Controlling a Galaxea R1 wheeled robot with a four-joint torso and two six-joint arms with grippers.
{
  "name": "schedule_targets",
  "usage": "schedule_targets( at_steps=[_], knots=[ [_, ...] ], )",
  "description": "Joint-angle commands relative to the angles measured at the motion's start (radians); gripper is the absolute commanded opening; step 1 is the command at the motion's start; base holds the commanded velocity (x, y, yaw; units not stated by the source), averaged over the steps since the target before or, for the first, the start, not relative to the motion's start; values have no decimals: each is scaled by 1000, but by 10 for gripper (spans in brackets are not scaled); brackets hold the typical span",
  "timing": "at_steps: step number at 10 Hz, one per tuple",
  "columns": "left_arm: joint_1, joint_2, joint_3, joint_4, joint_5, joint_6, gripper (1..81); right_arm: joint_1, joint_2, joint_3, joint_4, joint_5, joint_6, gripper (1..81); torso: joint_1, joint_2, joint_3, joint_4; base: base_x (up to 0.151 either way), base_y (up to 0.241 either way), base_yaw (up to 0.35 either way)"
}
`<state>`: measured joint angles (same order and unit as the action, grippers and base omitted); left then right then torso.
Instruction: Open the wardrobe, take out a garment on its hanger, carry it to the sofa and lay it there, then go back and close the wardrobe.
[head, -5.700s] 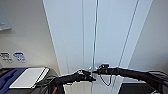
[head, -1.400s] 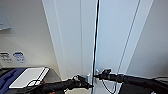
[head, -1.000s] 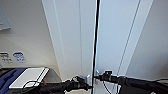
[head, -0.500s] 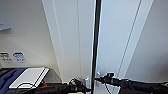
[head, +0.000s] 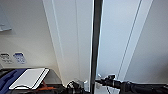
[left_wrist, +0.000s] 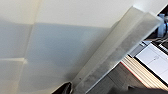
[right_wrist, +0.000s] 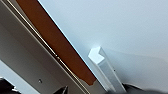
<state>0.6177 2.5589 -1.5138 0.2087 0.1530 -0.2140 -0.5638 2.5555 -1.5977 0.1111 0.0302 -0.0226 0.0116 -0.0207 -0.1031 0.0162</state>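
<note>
Down at the bottom of the head view, both arms reach in toward the wardrobe (head: 75, 37). The left gripper (head: 75, 86) sits at the foot of the left door, right by its inner edge; the right gripper (head: 103, 80) points at the right door (head: 117, 40), close to the small white handle (head: 99, 75). Both claws are spread.

Between the two doors runs a dark vertical gap (head: 96, 42) — the wardrobe stands slightly open. The right wrist view looks along that door: the square-ended white handle (right_wrist: 105, 67) juts out from the white panel, and a strip of rust-orange (right_wrist: 57, 47) shows through the opening beside the door's edge. The left wrist view shows a pale strip slanting across, with a white panel behind.

Off to the left, lower down, a white flat panel (head: 28, 78) lies on a dark surface, something blue (head: 7, 80) beside it.
</note>
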Motion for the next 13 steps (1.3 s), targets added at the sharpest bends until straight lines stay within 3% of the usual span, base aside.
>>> schedule_targets(
  at_steps=[1, 2, 13],
  knots=[
    [-114, 17, 121, -22, 3, -8, 811, 70, 62, 128, 19, -185, 36, 811, 0, 0, 36, 0, 0, 0, 0],
    [-108, 12, 124, -14, 3, -8, 811, 63, 56, 131, 18, -184, 36, 811, 0, 0, 11, 0, 0, 0, 0],
    [-2, -97, 279, 24, -33, -5, 811, -69, -21, 240, -10, -167, 32, 811, 0, 0, 17, 0, 0, 0, 0]
  ],
)
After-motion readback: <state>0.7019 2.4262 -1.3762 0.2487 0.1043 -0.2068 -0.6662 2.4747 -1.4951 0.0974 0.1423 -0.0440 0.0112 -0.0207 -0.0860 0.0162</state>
